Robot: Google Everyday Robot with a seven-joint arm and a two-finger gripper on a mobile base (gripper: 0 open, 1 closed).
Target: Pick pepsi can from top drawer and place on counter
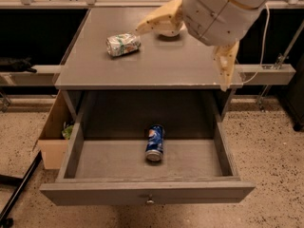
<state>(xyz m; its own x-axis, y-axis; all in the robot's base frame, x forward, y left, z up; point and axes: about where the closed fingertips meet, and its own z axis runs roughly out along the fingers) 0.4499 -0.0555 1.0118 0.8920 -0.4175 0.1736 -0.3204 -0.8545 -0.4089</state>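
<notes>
The pepsi can (155,143), blue with silver ends, lies on its side in the middle of the open top drawer (142,194). The drawer is pulled out below the grey counter (142,65). My gripper (180,60) hangs above the right half of the counter, well above the can and apart from it. It is open and empty: one tan finger (159,19) points left and the other finger (225,65) points down past the counter's front edge.
A crushed silver-green can (123,44) lies on the counter at the back left. A pale bowl (171,31) sits behind my finger, mostly hidden. A brown cardboard box (53,137) stands on the floor left of the cabinet. A black stand leg (19,189) is at the lower left.
</notes>
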